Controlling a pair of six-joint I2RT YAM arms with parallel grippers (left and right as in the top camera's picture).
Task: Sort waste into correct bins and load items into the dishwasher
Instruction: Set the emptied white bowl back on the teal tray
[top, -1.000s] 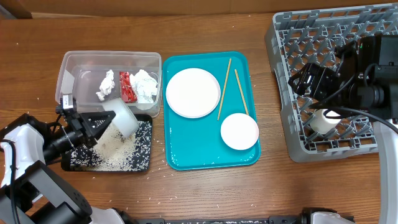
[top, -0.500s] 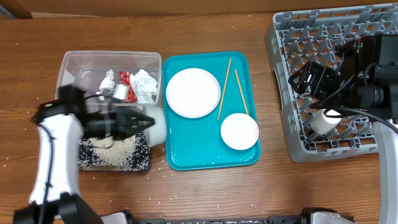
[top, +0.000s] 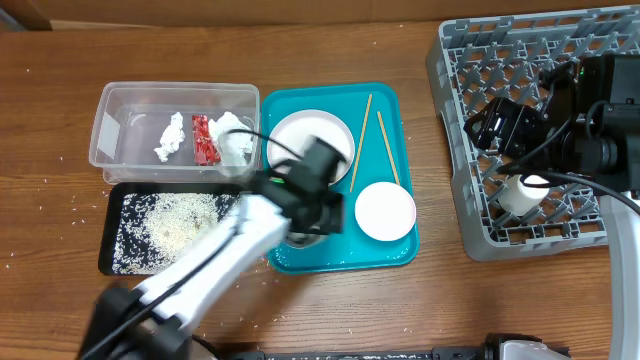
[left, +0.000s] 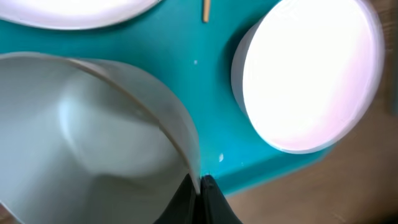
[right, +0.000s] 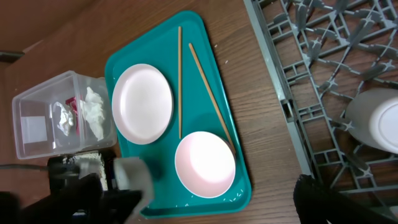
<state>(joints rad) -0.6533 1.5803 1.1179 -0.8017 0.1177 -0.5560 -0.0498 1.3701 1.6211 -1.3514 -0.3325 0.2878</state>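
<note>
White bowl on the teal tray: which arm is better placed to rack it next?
Right, probably. The left tool is pinching the grey-green bowl; the right tool sits over the rack, where the white bowl must go.

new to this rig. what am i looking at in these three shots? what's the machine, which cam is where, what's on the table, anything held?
It is two robot arms at a wooden table, each ending in two fingers. The wide picture comes from a fixed camera overhead. The other two come from a camera on each wrist.

On the table:
- a clear tub holding tissue wads and a red wrapper
- a black tray of rice grains
- a teal tray carrying a white plate, a white bowl and two chopsticks
- a grey dish rack on the right, with a white item in it

The left fingers pinch the rim of a greyish bowl above the teal tray. The right fingers are over the rack and barely show, but they are open.
</note>
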